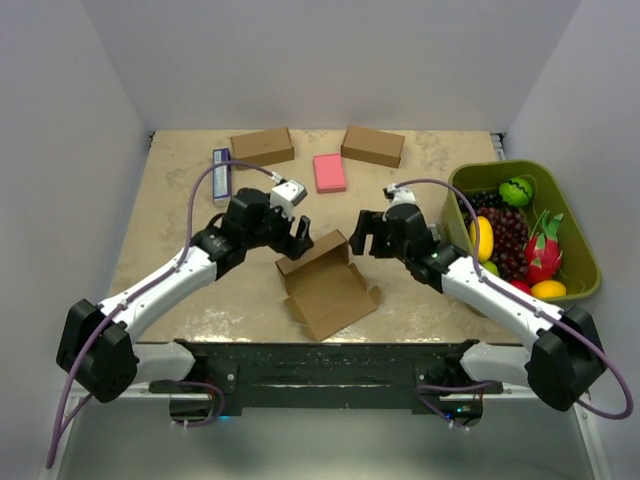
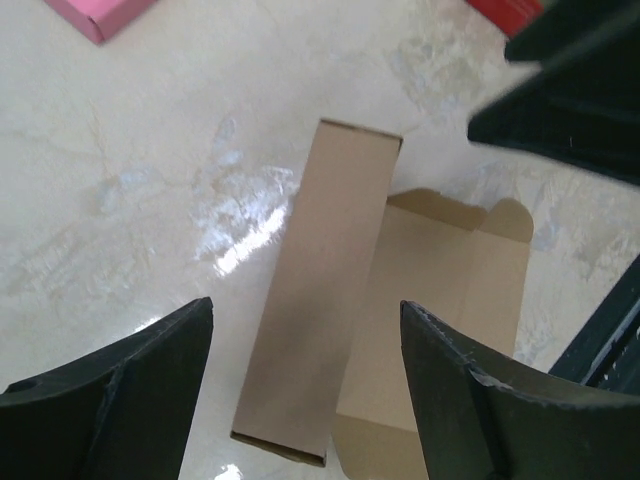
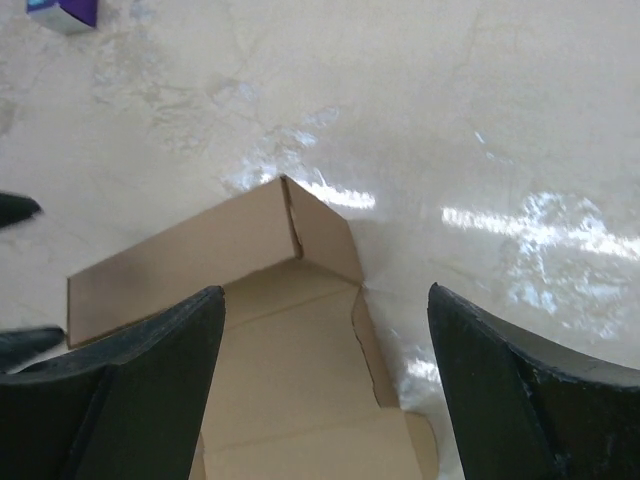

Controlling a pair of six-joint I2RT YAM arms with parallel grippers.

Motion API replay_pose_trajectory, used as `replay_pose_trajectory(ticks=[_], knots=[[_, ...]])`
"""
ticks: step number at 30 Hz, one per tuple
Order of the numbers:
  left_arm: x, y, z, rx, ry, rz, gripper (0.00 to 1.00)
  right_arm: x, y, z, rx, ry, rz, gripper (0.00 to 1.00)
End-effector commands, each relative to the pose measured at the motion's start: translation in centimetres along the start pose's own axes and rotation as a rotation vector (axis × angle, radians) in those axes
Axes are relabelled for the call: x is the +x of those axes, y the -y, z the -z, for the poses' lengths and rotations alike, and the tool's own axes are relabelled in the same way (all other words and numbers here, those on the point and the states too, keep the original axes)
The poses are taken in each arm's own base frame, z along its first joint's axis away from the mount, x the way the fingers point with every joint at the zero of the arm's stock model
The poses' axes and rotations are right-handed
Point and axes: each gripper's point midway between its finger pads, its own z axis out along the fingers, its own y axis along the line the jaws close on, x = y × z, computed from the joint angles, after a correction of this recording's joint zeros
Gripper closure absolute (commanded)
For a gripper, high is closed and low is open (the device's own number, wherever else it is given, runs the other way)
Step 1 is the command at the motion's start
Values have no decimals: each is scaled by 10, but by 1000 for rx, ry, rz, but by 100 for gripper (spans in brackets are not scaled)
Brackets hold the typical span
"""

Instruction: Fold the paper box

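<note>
The paper box (image 1: 325, 282) is a brown cardboard sheet lying half folded in the middle of the table. Its far wall stands up and its side flaps are partly raised. My left gripper (image 1: 297, 234) hovers open just above the box's far left corner. In the left wrist view the raised wall (image 2: 315, 300) lies between the open fingers (image 2: 150, 390). My right gripper (image 1: 365, 235) is open and empty, just right of the box's far right corner. In the right wrist view the box corner (image 3: 300, 270) lies below and between its fingers (image 3: 520, 400).
Two ready-made brown boxes (image 1: 262, 146) (image 1: 372, 146) sit at the back. A pink pad (image 1: 329, 172) lies between them, and a purple box (image 1: 221, 171) at the back left. A green bin (image 1: 560, 215) of toy fruit stands at the right.
</note>
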Motion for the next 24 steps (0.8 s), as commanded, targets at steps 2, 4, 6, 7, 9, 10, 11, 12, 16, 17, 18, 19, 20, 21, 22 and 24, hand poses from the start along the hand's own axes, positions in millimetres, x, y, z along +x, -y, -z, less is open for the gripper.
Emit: replay_pose_trajectory(ticks=[2,4,6,7,9,10,11,12,16,17,18,19,20,21,22,24], knots=[[-62,-7,7,-49,151,-6,18,71,53,37,181,-214,-48,16],[-64,-9,8,-50,182,3,17,80,54,54,169,-230,-90,17],[-56,-13,7,-55,185,21,16,99,50,65,137,-275,-176,20],[-54,-14,8,-58,179,25,15,99,45,72,99,-264,-213,21],[-48,-18,9,-75,158,26,15,118,43,76,67,-292,-304,23],[-46,-19,10,-80,156,27,15,126,46,78,58,-284,-327,24],[-45,-18,10,-77,154,28,15,130,48,78,62,-282,-361,25],[-44,-18,10,-74,152,28,15,133,49,77,63,-281,-375,26],[-43,-16,11,-68,152,36,14,145,58,69,60,-256,-375,35],[-41,-16,11,-65,147,36,14,149,61,68,67,-264,-354,36],[-40,-16,11,-66,144,39,14,152,64,67,79,-269,-346,36],[-39,-16,10,-65,143,40,14,153,65,64,76,-261,-340,37],[-39,-16,10,-65,141,41,14,155,67,61,77,-265,-319,38],[-39,-16,10,-65,140,42,14,157,68,60,81,-271,-310,39],[-39,-16,10,-67,142,41,14,157,69,58,83,-268,-299,40],[-38,-16,10,-64,140,41,14,159,74,54,103,-273,-267,42]])
